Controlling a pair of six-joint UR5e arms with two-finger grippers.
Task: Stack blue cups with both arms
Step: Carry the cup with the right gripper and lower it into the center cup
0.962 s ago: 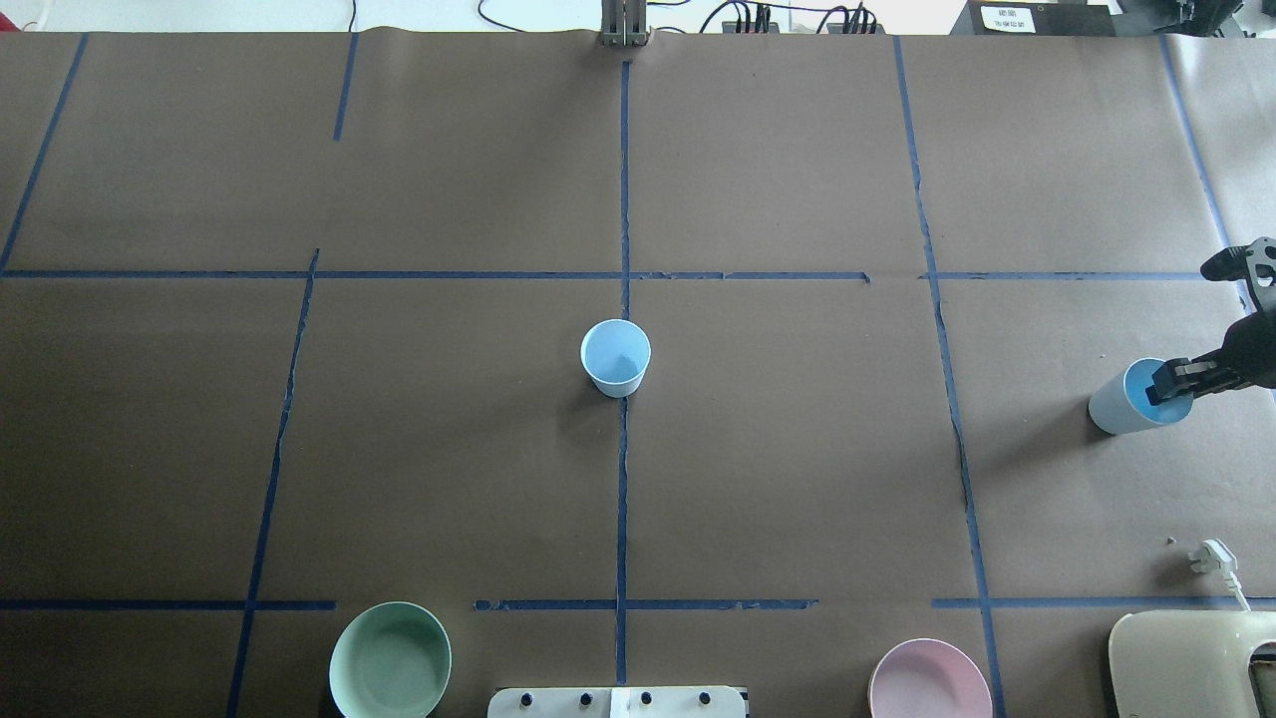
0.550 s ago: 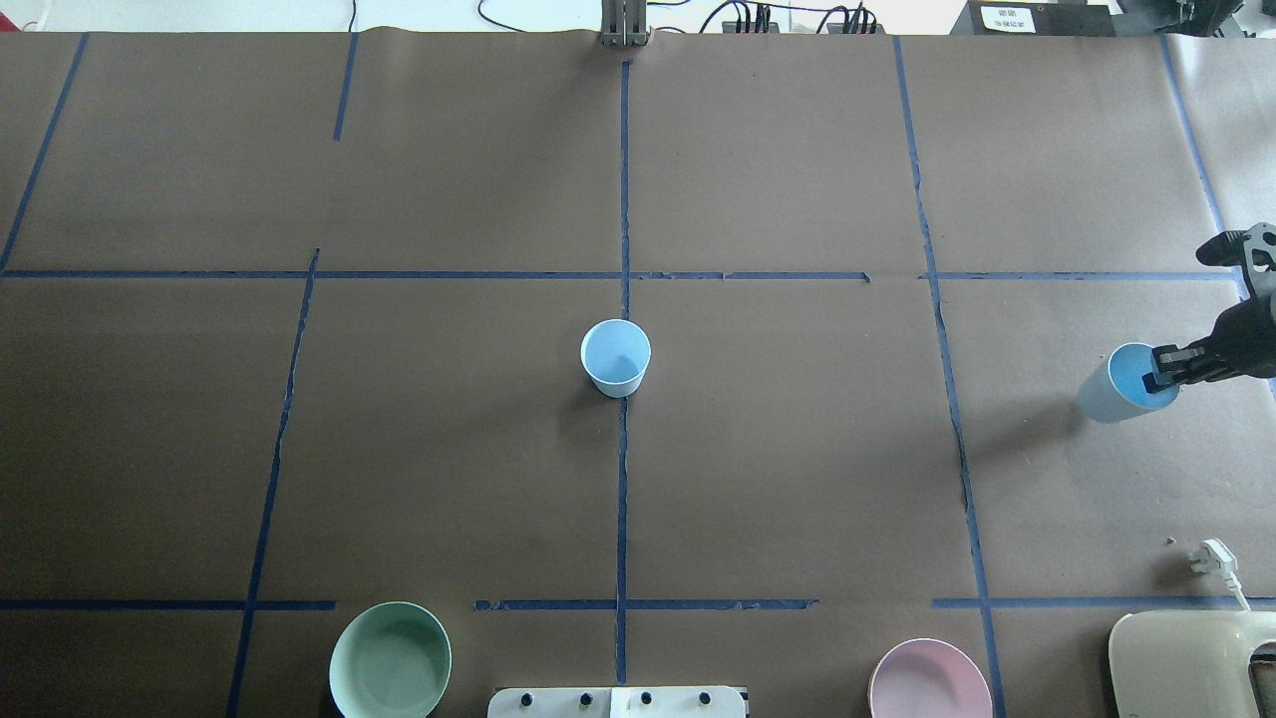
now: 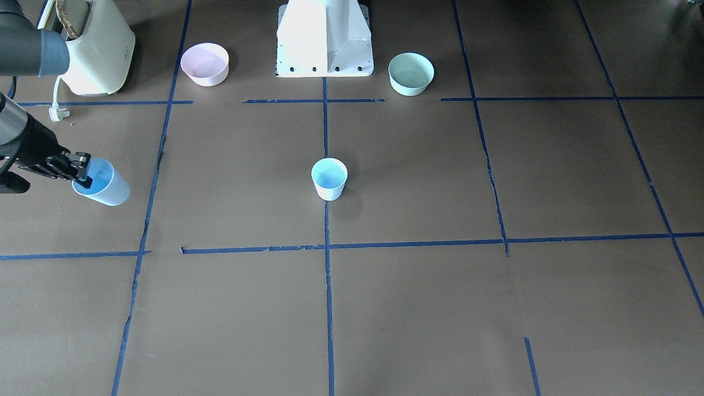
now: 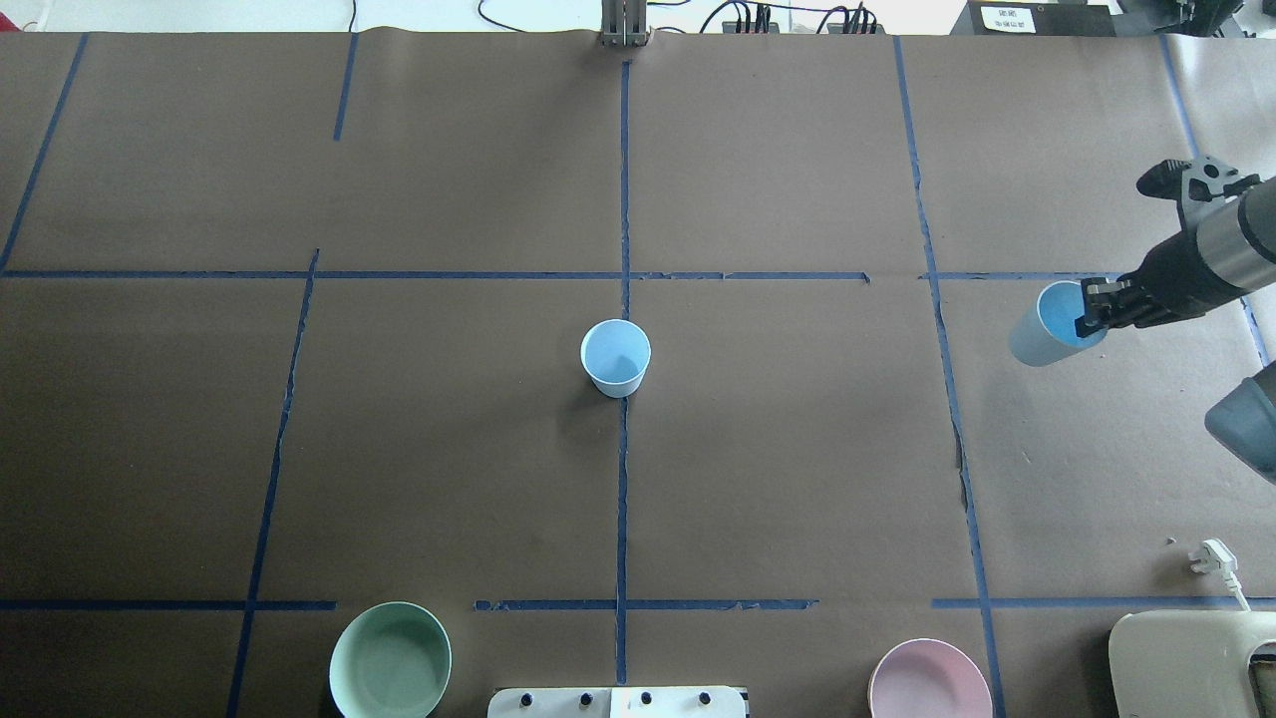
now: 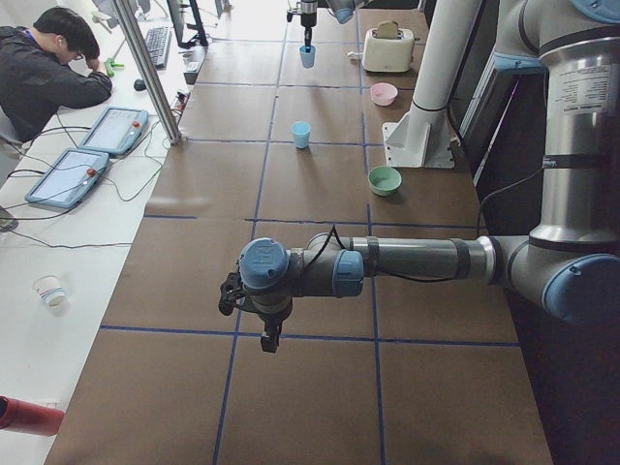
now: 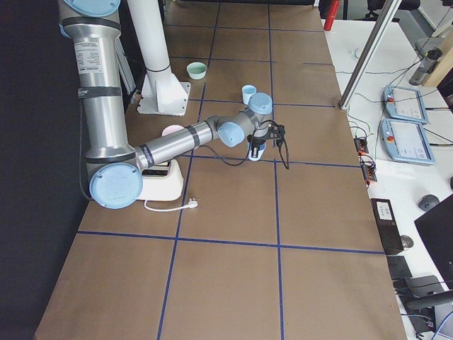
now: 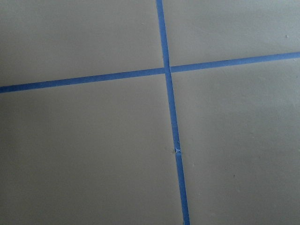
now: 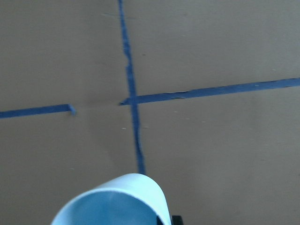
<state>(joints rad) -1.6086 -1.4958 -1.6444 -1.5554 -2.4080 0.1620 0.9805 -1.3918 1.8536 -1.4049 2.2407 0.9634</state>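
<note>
The right pincer [image 3: 82, 166] is pinched on the rim of one blue cup [image 3: 107, 190], one finger inside, so in the front view the cup is hung tilted and looks lifted off the brown paper [image 3: 231, 165]. From overhead, the other cup [image 4: 615, 357] is seen upright on the centre tape line [image 4: 622, 499], well apart, probably meant as the stack's base. In the left-side view the left pincer [image 5: 269, 334] is held high over bare paper. Spread or pressed together can't be told.
</note>
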